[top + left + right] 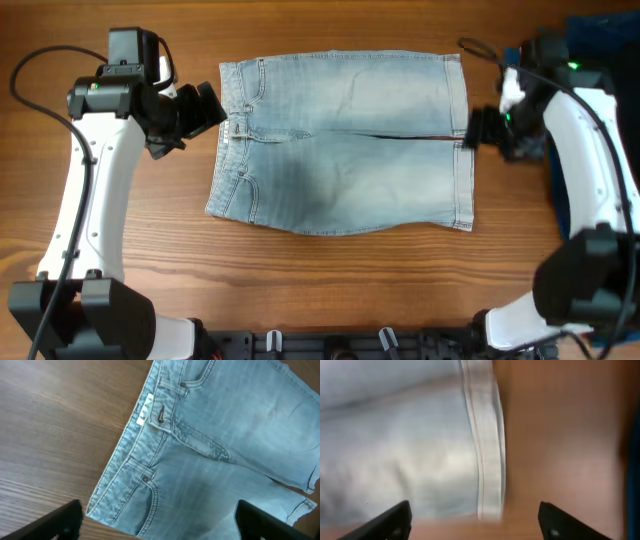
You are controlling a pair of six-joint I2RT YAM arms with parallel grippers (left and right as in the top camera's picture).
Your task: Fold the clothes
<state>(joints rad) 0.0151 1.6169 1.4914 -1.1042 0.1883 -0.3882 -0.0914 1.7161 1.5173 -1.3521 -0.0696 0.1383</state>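
Observation:
The light blue denim shorts (345, 140) lie flat on the wooden table, waistband to the left, cuffed hems to the right. My left gripper (205, 108) is open and empty at the waistband's edge. In the left wrist view the waistband, button and pockets (200, 455) show between my open fingers (160, 522). My right gripper (480, 128) is open and empty at the hem side, near the gap between the legs. The right wrist view shows a blurred cuffed hem (485, 450) between its open fingers (475, 520).
A dark blue cloth (600, 40) lies at the far right corner behind the right arm. Bare wooden table (330, 270) surrounds the shorts. The arm bases stand along the front edge.

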